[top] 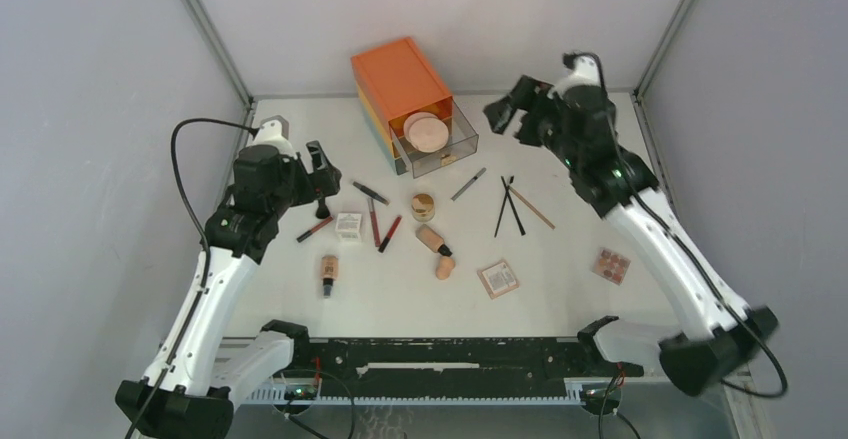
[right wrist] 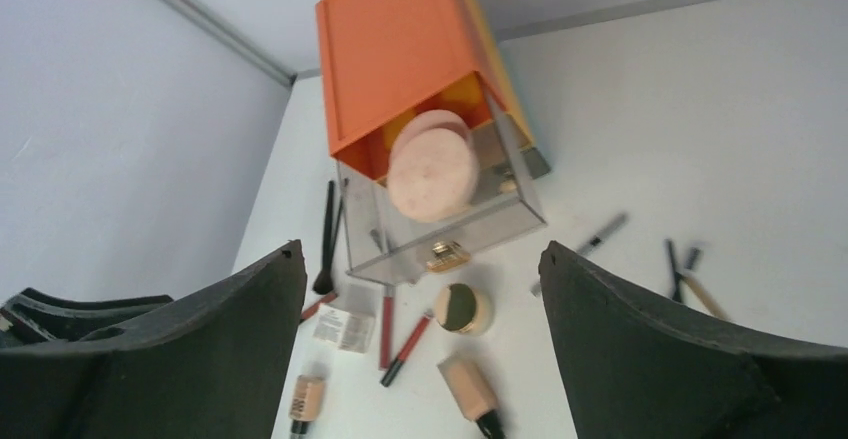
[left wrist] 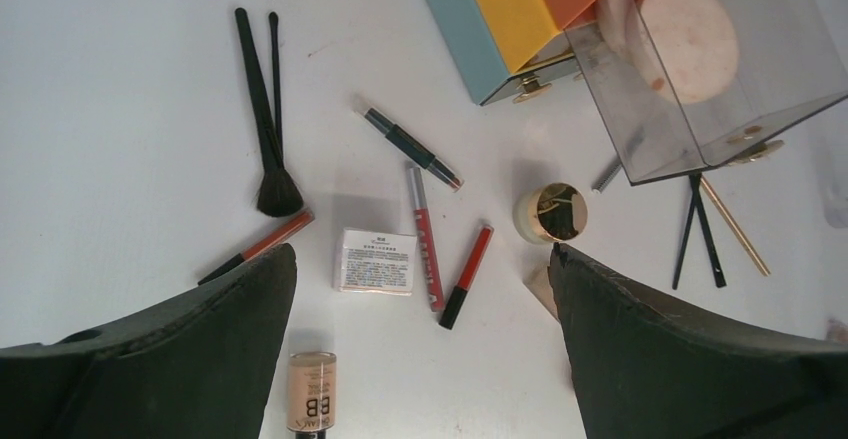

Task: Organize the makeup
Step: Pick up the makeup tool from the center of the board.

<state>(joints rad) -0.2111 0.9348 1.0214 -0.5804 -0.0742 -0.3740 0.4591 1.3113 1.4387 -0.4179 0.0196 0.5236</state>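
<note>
Right gripper point(top: 507, 117) hung slack-jawed and empty near the orange chest point(top: 400, 74), whose clear drawer point(top: 460, 151) held round peach compacts point(top: 428, 133), likely sorted; left gripper point(top: 322, 181), likewise spread and empty, hovered over pencils point(top: 390, 232), brushes point(top: 509, 206) and a foundation bottle point(top: 328, 271) loose on the table point(top: 580, 259).

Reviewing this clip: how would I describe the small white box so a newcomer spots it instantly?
Start at the orange drawer chest at the back of the table, then come forward and slightly left to the two red sticks. The small white box lies flat just left of them. It is the only white printed carton; its neighbours are thin sticks and a beige bottle.
</note>
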